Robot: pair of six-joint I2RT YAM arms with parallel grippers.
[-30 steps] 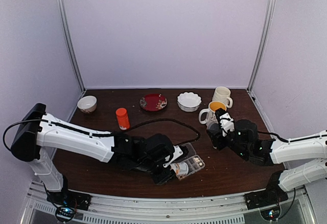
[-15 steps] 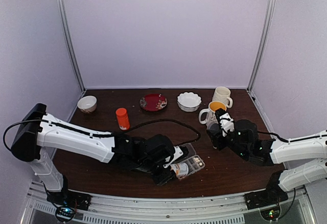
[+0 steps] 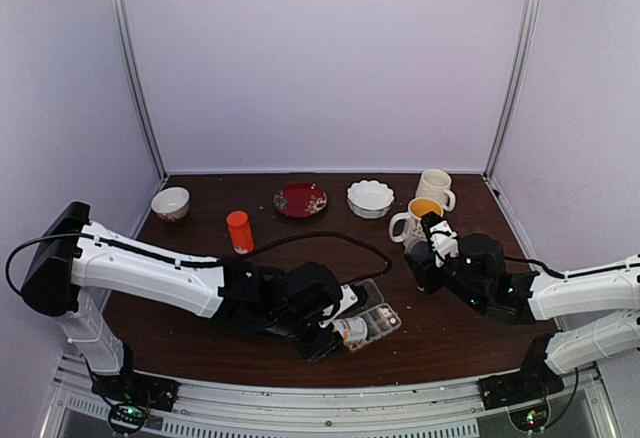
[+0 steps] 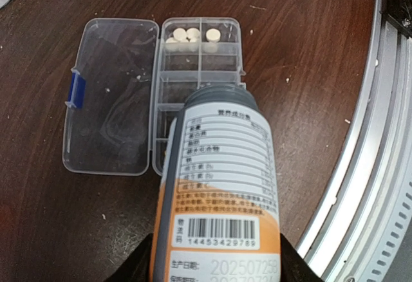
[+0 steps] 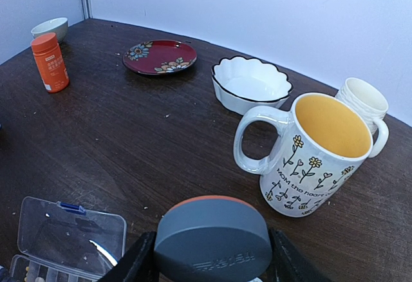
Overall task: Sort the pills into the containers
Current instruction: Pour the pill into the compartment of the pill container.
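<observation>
In the overhead view my left pincer is clamped on the amber bottle. The bottle lies almost level, its far end over the organiser box near the front of the tabletop. I judge this is a tipping pose, meant to let pills drop into the box. The right pincer hangs well apart, near the mugs, probably to stay out of the way of the pour. In the left wrist view the bottle fills the space between the fingers, its dark end over the middle compartments, which look empty where I can see them. The lid lies flat and open to the left, so every cell is reachable from above. The white pills sit in the two farthest cells, several in one and a single one in its neighbour. The cells under the bottle are hidden from me. In the right wrist view that pincer is closed on the grey cap, which has an orange rim. I take it to be the bottle's own cap, held aloft until it is needed again, with the flowered mug just beyond. Against the overhead pictures from a second and half a second ago, I find no visible change: both arms, the bottle and the box sit as they did.
</observation>
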